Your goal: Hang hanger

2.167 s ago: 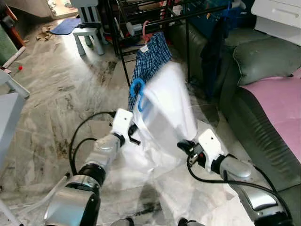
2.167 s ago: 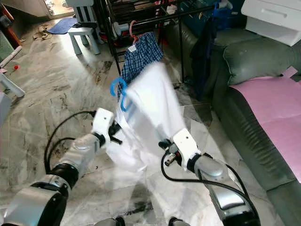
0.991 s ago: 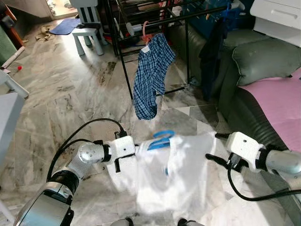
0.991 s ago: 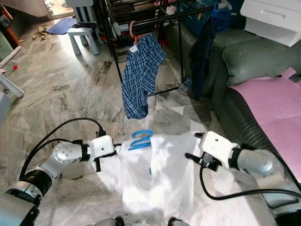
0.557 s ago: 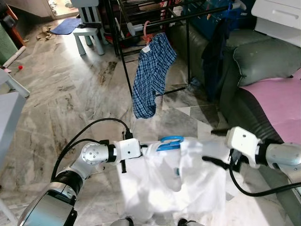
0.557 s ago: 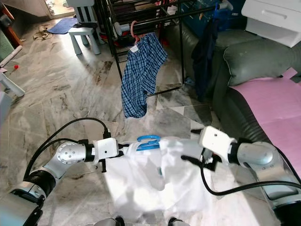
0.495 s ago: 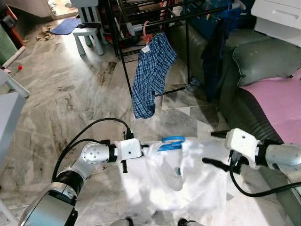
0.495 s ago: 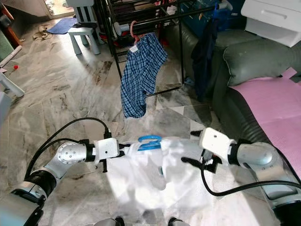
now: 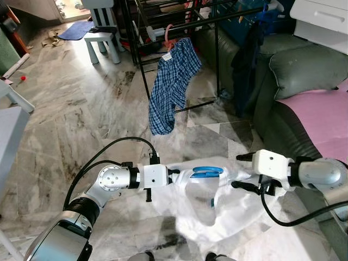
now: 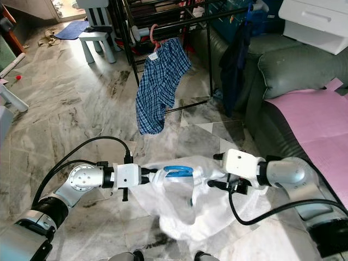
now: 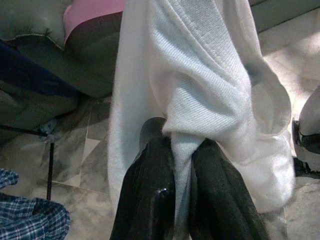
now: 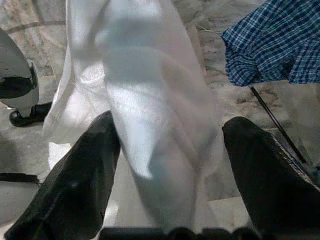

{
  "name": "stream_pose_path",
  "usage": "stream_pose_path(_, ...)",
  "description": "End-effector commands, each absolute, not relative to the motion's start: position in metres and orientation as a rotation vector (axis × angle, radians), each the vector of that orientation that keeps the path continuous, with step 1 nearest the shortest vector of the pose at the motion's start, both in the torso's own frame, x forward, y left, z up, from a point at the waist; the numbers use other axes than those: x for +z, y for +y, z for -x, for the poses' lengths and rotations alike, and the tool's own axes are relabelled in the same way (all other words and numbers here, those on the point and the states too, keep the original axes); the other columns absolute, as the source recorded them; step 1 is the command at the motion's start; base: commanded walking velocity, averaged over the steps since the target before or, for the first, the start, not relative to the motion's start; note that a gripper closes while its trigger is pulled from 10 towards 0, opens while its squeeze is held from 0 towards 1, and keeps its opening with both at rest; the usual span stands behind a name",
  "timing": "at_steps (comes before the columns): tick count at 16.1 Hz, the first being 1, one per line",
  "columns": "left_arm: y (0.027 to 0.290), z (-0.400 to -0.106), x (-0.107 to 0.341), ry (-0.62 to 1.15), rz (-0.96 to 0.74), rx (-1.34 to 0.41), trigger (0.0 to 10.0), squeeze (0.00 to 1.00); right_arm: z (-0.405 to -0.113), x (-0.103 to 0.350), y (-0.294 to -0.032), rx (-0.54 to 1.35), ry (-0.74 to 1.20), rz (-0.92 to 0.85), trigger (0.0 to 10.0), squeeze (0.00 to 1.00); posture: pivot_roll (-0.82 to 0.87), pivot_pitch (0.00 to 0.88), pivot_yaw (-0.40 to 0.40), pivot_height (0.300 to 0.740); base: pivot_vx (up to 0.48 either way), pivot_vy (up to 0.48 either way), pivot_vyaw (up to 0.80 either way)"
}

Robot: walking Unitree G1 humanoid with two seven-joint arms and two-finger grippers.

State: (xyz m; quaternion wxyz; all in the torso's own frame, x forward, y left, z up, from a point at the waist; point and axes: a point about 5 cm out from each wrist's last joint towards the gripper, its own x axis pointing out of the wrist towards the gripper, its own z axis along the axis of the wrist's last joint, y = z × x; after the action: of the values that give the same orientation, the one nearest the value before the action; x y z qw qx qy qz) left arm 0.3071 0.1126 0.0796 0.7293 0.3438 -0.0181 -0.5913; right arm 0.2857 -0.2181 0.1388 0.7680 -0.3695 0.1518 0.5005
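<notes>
White garment [image 9: 217,201] lowered from raised, bunched position before rack; now stretched horizontally between both end effectors, middle sagging toward floor. Blue hanger [image 9: 207,173] turned from upright to lying flat along garment's top edge. Left end effector [image 9: 175,176] moved inward, clamped on fabric. Right end effector [image 9: 239,171] swung outward then back in, fingers spread, straddling cloth. Checked shorts [image 9: 171,84] uncovered.

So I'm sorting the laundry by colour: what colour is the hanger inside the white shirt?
Blue hanger, clearest in the left eye view.
</notes>
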Motion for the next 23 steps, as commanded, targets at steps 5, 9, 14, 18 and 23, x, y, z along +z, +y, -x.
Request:
stream_pose_path(5, 0.110, -0.306, 0.082, -0.072, -0.761, -1.312, 0.0, 0.00, -0.287, 0.132, -0.206, 1.170, 0.338, 0.806, 0.0, 0.00, -0.11, 0.120, 0.066, 0.740, 0.000, 0.000, 0.00)
stream_pose_path(9, 0.109, -0.307, 0.082, -0.079, -0.758, -1.301, 0.0, 0.00, -0.285, 0.120, -0.201, 1.196, 0.369, 0.771, 0.0, 0.00, -0.12, 0.111, 0.055, 0.740, 0.000, 0.000, 0.00)
stream_pose_path(14, 0.116, -0.304, 0.080, -0.095, -0.731, -1.258, 0.0, 0.00, -0.278, 0.097, -0.202, 1.170, 0.418, 0.715, 0.0, 0.00, -0.14, 0.118, 0.040, 0.740, 0.000, 0.000, 0.00)
stream_pose_path(18, 0.117, -0.294, 0.067, -0.087, -0.690, -1.203, 0.0, 0.00, -0.277, 0.072, -0.194, 1.078, 0.399, 0.662, 0.0, 0.00, -0.09, 0.143, 0.008, 0.740, 0.000, 0.000, 0.00)
stream_pose_path(23, 0.117, -0.282, 0.051, -0.092, -0.671, -1.106, 0.0, 0.00, -0.271, 0.060, -0.188, 1.060, 0.380, 0.646, 0.0, 0.00, -0.06, 0.171, -0.020, 0.740, 0.000, 0.000, 0.00)
